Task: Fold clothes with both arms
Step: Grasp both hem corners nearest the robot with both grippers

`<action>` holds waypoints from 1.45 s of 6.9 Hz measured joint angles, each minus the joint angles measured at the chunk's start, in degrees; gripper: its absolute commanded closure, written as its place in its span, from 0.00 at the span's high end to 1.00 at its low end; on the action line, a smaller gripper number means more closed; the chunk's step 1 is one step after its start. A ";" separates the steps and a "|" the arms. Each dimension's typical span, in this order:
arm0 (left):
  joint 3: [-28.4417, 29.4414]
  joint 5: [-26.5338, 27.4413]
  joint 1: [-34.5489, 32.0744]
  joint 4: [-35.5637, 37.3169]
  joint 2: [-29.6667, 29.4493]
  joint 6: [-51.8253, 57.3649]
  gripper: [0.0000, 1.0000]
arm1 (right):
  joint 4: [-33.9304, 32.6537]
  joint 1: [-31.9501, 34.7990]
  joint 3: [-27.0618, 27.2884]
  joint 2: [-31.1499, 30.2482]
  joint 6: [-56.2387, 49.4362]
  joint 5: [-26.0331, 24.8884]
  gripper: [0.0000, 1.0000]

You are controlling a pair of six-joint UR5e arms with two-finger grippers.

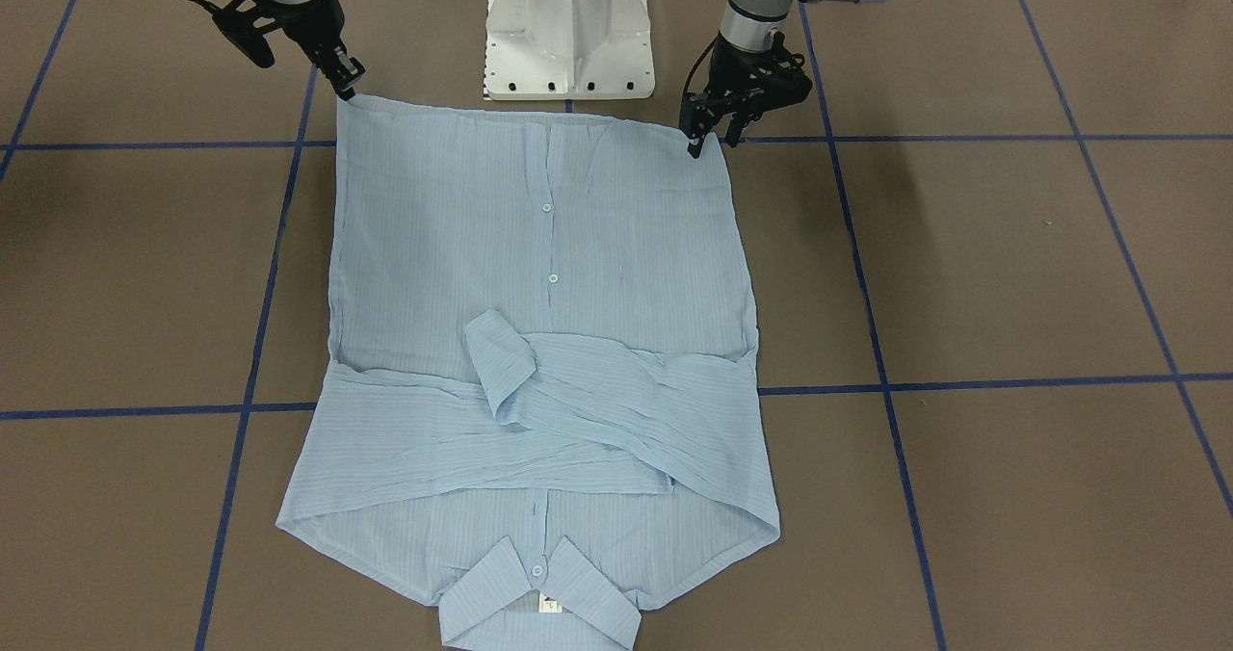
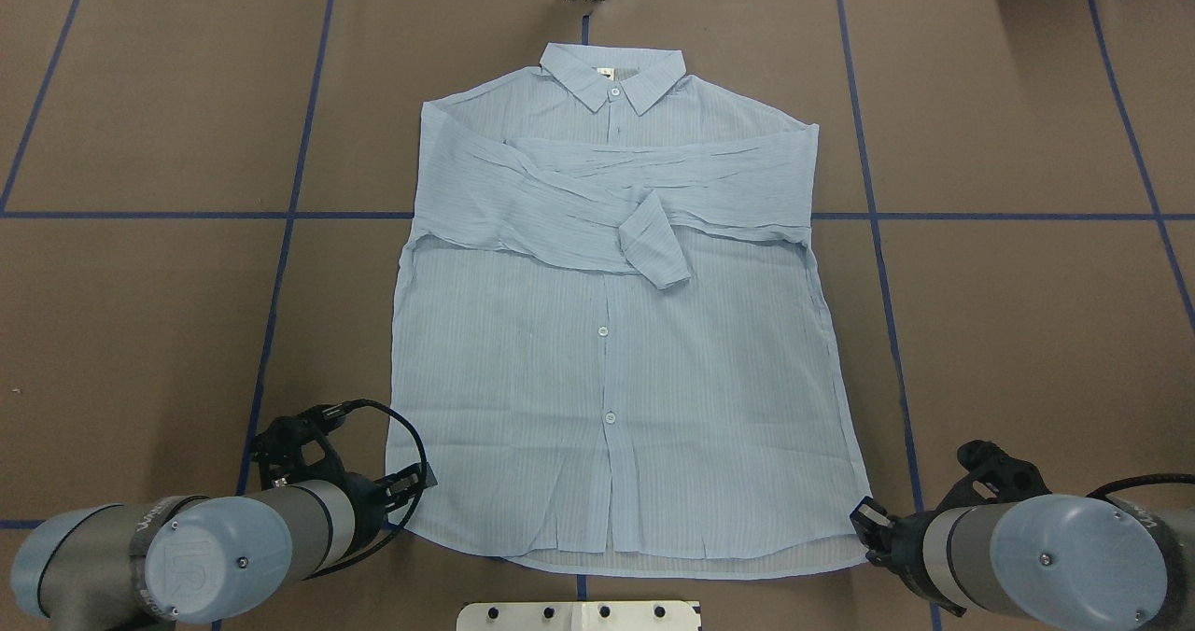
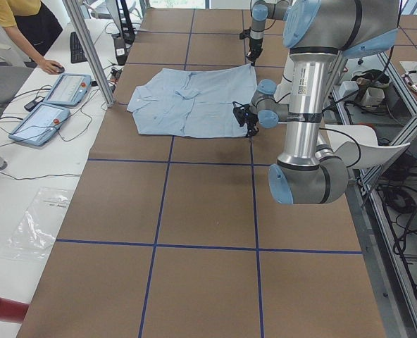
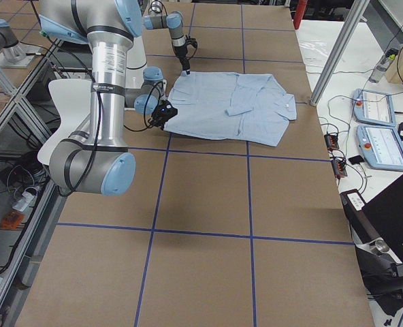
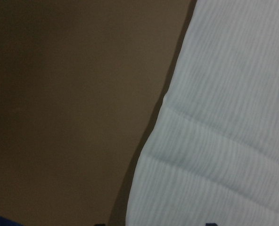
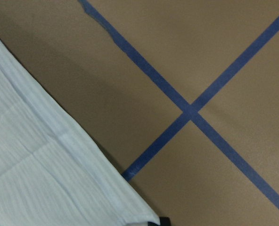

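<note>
Blue tape lines [image 2: 1027, 217] cross the brown table [image 2: 1027, 332] surface.

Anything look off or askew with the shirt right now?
Only minor things. The shirt lies flat, but the top sleeve's cuff is flopped at an angle over the placket, and the hem puckers near the placket. No damage visible.

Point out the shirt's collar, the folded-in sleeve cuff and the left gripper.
collar [image 2: 613, 85]: overhead view, its centre, where the two wings meet.
sleeve cuff [image 2: 653, 250]: overhead view, the cuff's flat middle.
left gripper [image 1: 711, 139]: front-facing view, midway between its fingertips.
</note>
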 measured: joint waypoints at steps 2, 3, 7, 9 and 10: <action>0.00 -0.13 0.50 0.01 -0.08 -1.06 0.55 | 0.00 0.05 0.00 0.00 0.00 -0.02 0.00; -0.02 -0.15 0.94 0.01 -0.10 -1.45 0.50 | 0.00 0.07 0.00 0.00 0.00 -0.05 0.00; -0.26 -0.04 2.32 -0.03 0.23 -3.86 0.00 | 0.00 0.17 -0.01 0.05 0.00 -0.07 0.00; -0.49 -0.04 2.37 0.00 0.47 -3.91 0.00 | 0.00 0.20 -0.13 -0.14 0.00 -0.07 0.00; -1.24 -0.04 2.37 0.03 0.47 -3.99 0.00 | 0.00 0.35 -0.08 -0.19 0.00 -0.07 0.00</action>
